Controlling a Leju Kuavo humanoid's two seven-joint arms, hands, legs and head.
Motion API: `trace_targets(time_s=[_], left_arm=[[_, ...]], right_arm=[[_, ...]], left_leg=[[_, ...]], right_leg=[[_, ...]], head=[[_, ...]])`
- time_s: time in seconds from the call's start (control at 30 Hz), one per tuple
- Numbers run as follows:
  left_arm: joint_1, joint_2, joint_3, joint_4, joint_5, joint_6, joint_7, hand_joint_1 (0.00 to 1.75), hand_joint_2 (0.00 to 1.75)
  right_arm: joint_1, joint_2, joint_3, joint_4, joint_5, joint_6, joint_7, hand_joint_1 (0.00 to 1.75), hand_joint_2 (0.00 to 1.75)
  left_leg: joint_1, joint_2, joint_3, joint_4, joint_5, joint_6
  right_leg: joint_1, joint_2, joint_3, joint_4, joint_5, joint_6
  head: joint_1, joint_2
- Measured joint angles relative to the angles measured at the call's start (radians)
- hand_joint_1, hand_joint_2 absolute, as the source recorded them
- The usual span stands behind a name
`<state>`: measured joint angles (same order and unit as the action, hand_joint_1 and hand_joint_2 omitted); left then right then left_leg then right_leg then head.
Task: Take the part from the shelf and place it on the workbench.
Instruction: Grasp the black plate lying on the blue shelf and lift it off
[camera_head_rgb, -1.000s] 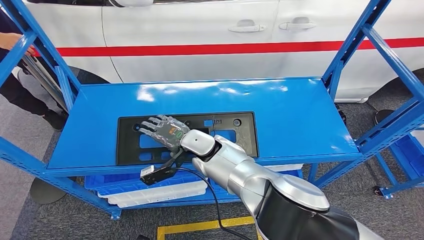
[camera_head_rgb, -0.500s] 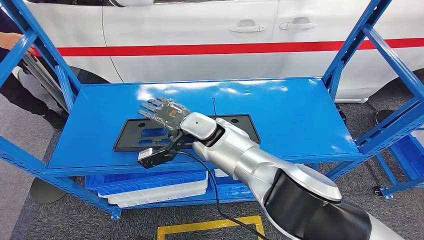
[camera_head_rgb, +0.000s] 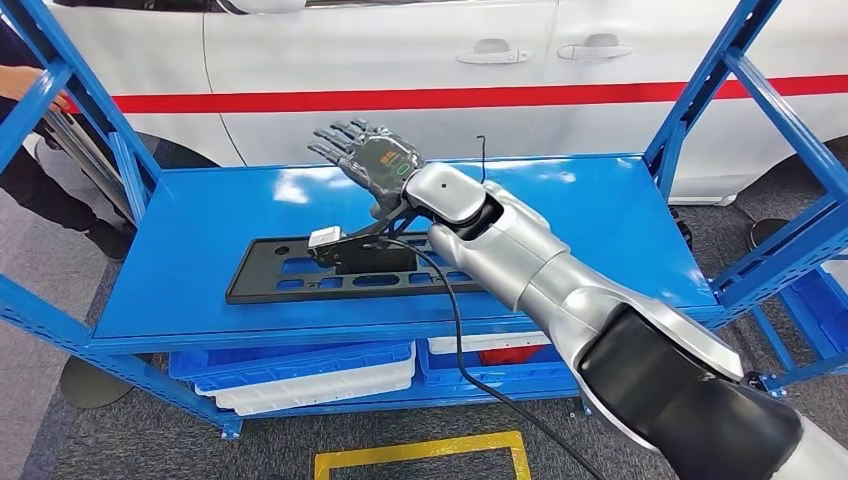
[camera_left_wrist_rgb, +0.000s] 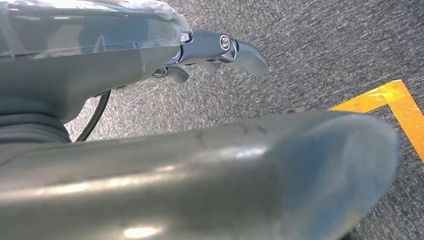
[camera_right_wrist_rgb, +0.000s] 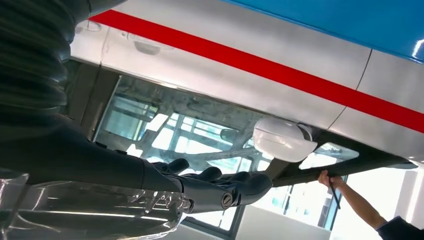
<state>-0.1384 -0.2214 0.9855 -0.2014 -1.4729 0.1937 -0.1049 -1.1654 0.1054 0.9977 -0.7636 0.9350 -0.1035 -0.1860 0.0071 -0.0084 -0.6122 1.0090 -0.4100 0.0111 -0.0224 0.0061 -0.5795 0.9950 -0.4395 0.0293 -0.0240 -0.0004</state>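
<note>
The part lies flat on the shelf, toward its front edge and left of middle. My right hand hovers above the part. Behind the shelf stands a car; bins sit below.

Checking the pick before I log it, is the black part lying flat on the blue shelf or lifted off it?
Lying flat. The black part rests on the blue shelf; the right hand is raised above it, fingers spread, holding nothing.

A blue metal shelf carries a flat black plastic part lying near the front edge of its top board.
</note>
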Motion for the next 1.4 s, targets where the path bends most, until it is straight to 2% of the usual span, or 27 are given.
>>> trace_targets(time_s=[0.37,0.63,0.83,1.03,1.2,1.3,1.4], left_arm=[[0.001,0.002,0.000,0.000,0.002,0.000,0.000,0.00,0.00],[0.008,0.007,0.002,0.000,0.006,0.001,-0.001,0.00,0.00],[0.009,0.013,0.005,0.000,0.019,-0.002,-0.015,0.00,0.00],[0.025,0.027,0.016,0.000,0.041,-0.002,-0.028,0.00,0.00],[0.028,0.031,0.023,0.000,0.053,-0.003,-0.046,0.00,0.00],[0.028,0.033,0.026,0.000,0.055,-0.003,-0.047,0.00,0.00],[0.027,0.036,0.031,0.000,0.062,-0.003,-0.047,0.00,0.00]], right_arm=[[-0.015,-0.034,0.000,-0.040,0.003,0.035,-0.001,0.00,1.75],[-0.030,-0.156,0.002,-0.186,-0.070,0.148,0.007,0.00,1.75],[0.017,-0.297,0.002,-0.259,-0.206,0.180,-0.018,0.00,1.75],[0.106,-0.519,-0.006,-0.447,-0.311,0.199,-0.006,0.00,1.75],[0.247,-0.696,-0.037,-0.653,-0.342,0.163,0.017,0.00,1.75],[0.351,-0.765,-0.071,-0.749,-0.325,0.135,0.026,0.00,1.75],[0.464,-0.789,-0.115,-0.810,-0.258,0.091,0.028,0.00,1.75]], left_leg=[[0.000,0.000,0.000,0.000,0.000,0.000],[0.000,-0.001,-0.001,0.001,0.000,0.000],[0.000,-0.001,0.000,0.001,0.000,0.000],[-0.001,-0.003,-0.001,0.002,-0.001,0.001],[-0.001,-0.003,-0.001,0.001,-0.003,0.002],[-0.001,-0.004,-0.001,0.001,-0.003,0.002],[-0.001,-0.003,0.000,0.001,-0.004,0.001]], right_leg=[[0.000,0.000,0.000,0.000,0.000,0.000],[0.000,-0.001,0.000,0.000,0.000,0.000],[0.000,-0.002,0.000,-0.001,0.000,0.000],[0.000,-0.004,0.001,-0.001,-0.001,0.001],[-0.001,-0.004,0.001,-0.002,-0.002,0.003],[0.000,-0.005,0.001,-0.002,-0.003,0.004],[0.000,-0.004,0.002,-0.001,-0.003,0.004]], head=[[0.000,0.000],[0.000,0.000],[0.000,0.000],[0.000,0.000],[0.000,0.000],[0.000,0.000],[0.000,0.000]])
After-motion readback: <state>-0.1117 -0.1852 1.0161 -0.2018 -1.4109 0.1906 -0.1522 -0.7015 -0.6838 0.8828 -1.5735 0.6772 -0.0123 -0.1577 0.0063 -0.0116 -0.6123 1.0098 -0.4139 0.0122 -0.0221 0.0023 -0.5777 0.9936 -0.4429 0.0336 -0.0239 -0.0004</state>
